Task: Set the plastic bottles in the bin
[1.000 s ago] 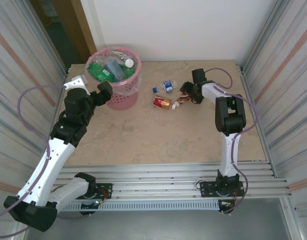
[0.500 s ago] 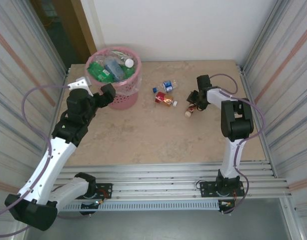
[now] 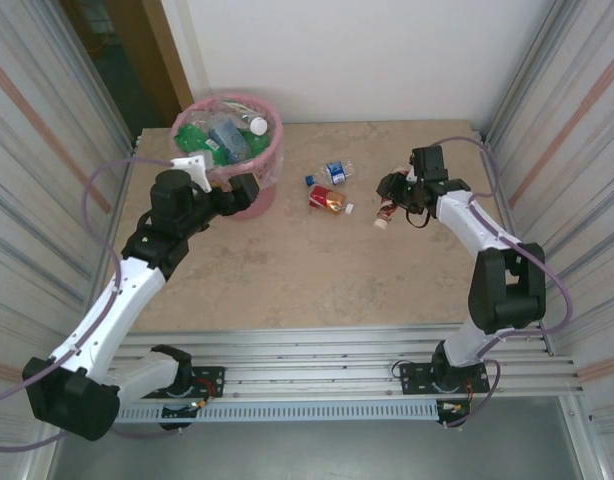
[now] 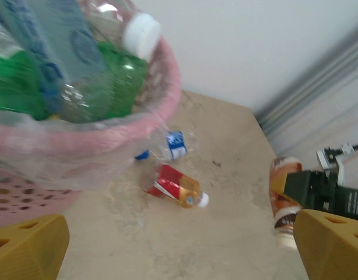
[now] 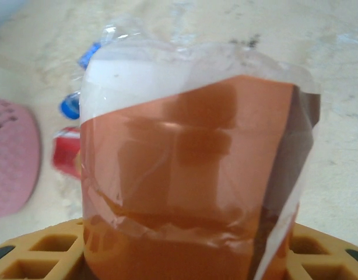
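Your right fingers [image 5: 39,256] are clenched on a bottle [image 5: 190,175] over the bench [image 3: 307,270], while your left fingers [image 4: 27,248] stand spread wide just beside the bin [image 4: 16,192].

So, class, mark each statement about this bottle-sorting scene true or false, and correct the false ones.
1. The right pincer is shut on an orange-brown bottle. True.
2. The left pincer holds a green bottle. False: it is open and empty, beside the bin.
3. Two bottles lie on the table between the bin and the right pincer. True: a blue-labelled bottle and a red-labelled bottle.
4. The bin is empty. False: green and clear bottles are piled up to its rim.
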Tool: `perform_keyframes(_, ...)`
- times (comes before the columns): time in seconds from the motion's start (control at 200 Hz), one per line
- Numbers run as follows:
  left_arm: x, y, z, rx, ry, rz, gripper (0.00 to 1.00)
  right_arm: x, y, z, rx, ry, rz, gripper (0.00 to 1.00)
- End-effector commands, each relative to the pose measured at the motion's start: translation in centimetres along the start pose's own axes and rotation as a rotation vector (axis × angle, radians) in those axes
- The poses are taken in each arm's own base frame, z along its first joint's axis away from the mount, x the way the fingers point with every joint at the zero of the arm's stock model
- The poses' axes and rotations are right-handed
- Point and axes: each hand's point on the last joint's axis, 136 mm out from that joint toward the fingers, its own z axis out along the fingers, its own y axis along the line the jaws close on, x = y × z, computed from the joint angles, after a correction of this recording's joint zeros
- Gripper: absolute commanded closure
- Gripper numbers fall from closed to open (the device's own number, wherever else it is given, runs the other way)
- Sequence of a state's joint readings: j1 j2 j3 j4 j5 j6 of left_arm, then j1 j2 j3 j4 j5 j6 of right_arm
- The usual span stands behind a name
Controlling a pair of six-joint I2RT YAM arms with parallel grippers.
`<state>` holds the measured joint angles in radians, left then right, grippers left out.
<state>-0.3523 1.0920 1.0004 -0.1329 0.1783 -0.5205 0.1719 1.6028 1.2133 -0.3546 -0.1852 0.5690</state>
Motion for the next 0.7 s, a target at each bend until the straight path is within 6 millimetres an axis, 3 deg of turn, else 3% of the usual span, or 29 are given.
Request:
perform_keyframes(0.0, 0.7, -3.0, 0.7, 0.145, 0.034, 0.036, 0.01, 0.6, 4.3, -2.4, -0.154, -0.023, -0.137, 0.56)
perform_keyframes(0.2, 1.6, -6.4, 2.1, 0.296, 0.112, 0.072, 0.01, 1.4, 9.7, -6.6, -0.298, -0.092, -0.318, 0.56)
perform_keyframes(0.366, 3.6, -9.1, 2.9, 0.4, 0.163, 0.128, 0.06, 1.7, 13.3, -9.6, -0.448, -0.126, -0.384, 0.56)
perform_keyframes(0.696, 7.3, -13.2, 4.5, 0.588, 0.225, 0.149, 0.14, 1.7, 18.8, -14.0, -0.654, -0.197, -0.439, 0.54)
